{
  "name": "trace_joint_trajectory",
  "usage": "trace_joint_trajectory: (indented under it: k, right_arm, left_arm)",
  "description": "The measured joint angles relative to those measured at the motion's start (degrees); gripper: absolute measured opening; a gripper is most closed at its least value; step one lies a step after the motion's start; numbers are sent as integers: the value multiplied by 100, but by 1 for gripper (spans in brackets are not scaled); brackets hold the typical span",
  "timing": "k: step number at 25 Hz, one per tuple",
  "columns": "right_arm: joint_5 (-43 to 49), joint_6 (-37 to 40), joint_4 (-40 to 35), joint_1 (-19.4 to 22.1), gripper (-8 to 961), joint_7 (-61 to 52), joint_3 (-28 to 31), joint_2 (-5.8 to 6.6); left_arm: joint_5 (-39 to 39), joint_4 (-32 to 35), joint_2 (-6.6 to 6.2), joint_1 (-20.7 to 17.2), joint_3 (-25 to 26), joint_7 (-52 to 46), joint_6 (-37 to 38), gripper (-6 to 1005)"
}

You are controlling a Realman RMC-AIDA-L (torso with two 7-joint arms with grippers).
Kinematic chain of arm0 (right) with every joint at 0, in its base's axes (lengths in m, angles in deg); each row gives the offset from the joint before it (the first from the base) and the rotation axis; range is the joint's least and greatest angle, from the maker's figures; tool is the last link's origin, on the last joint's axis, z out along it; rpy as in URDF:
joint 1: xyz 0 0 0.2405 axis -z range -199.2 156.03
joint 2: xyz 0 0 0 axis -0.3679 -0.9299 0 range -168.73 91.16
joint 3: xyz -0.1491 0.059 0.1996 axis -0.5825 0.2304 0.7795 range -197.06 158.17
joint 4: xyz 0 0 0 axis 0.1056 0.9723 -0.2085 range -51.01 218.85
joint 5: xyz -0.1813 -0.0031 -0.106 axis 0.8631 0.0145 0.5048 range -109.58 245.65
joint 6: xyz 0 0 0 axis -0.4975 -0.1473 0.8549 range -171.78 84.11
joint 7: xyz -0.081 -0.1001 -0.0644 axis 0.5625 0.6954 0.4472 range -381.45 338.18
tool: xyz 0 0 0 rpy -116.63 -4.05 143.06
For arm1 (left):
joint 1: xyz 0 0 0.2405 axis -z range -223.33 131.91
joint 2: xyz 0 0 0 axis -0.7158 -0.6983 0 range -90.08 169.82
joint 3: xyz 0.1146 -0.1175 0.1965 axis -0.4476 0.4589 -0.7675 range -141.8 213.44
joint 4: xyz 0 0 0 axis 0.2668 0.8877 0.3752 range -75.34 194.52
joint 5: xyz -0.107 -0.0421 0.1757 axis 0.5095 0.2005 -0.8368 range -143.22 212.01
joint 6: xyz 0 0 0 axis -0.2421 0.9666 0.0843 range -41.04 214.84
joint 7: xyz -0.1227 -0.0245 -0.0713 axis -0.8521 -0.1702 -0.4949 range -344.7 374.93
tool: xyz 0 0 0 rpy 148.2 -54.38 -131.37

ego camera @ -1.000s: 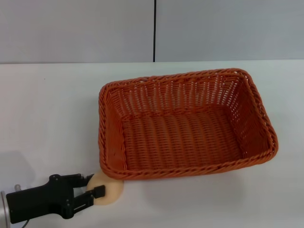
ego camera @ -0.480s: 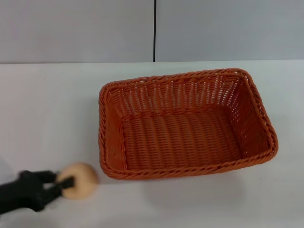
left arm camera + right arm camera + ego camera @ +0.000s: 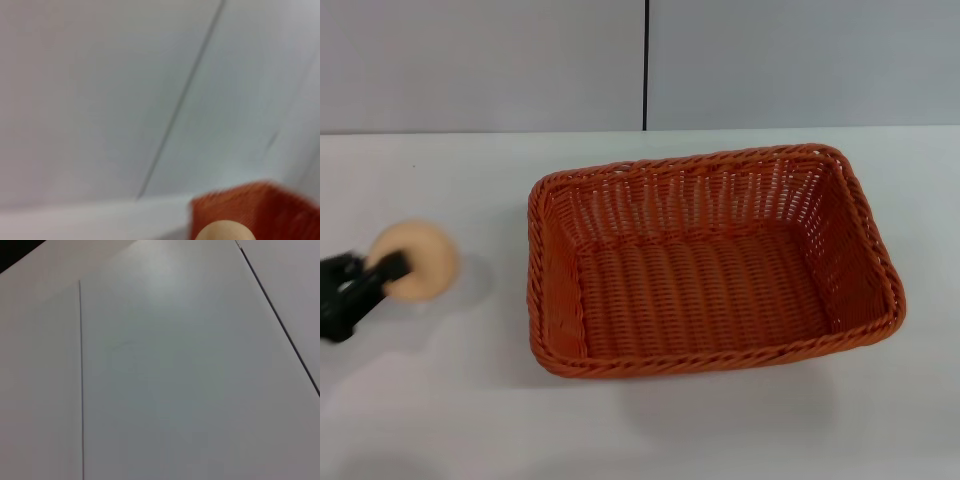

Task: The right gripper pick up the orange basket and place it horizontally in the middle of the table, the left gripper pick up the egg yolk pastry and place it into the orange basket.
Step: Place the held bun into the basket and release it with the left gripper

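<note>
White tabletop [image 3: 720, 430] fills the lower part of the head view, backed by a pale grey wall [image 3: 480, 60] split by a dark vertical seam [image 3: 645, 65]. Held above the table at the left edge of that view is the egg yolk pastry [image 3: 415, 260], a round tan-peach bun, clamped between the black fingers of the left gripper [image 3: 382, 270], whose body is cut off by the picture's edge. A soft shadow is cast on the table just under and beside the pastry. To the right of it, apart from it and not touching, the orange basket [image 3: 710, 265] is seen resting flat on the table around the middle, with its long side running across the view, its open top upward and its woven floor bare. In the left wrist view, the pastry's rounded top [image 3: 225, 231] is glimpsed at the picture's edge in front of a blurred piece of the basket [image 3: 260, 207], with wall beyond. Only pale panels with thin dark seams are shown by the right wrist view; the right gripper is not seen anywhere.
</note>
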Motion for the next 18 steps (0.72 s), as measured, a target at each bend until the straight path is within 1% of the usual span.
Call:
trace_joint_trajectory:
  k: [3, 7, 10, 12, 13, 14, 15, 16, 18]
  right_arm:
    - [0, -1, 5, -29, 638, 0, -4, -5]
    - [0, 19, 8, -54, 638, -15, -21, -7]
    - [0, 38, 9, -66, 638, -31, -71, -11]
    - [0, 75, 15, -73, 638, -34, -90, -16]
    - [0, 86, 17, -73, 638, -34, -91, -17]
    - [0, 99, 19, -73, 638, -35, -91, -17]
    - [0, 107, 39, -71, 638, -36, -91, -16]
    - [0, 107, 39, -71, 638, -36, -91, -16]
    - [-1, 111, 77, -71, 638, -37, -91, -16]
  left_arm:
    - [111, 317, 14, 349, -91, 131, -264, 180]
    - [194, 1008, 33, 977, -327, 544, -507, 142]
    - [217, 1508, 41, 1363, -533, 857, -441, 119]
    - [222, 1840, 46, 1633, -721, 1034, -266, 112]
    - [222, 1840, 46, 1633, -721, 1034, -266, 108]
    - [222, 1989, 52, 1763, -842, 1101, -134, 104]
    - [222, 2031, 52, 1796, -876, 1125, -84, 101]
    - [222, 2031, 52, 1796, -876, 1125, -84, 147]
    - [245, 2250, 57, 1903, -968, 1232, 105, 240]
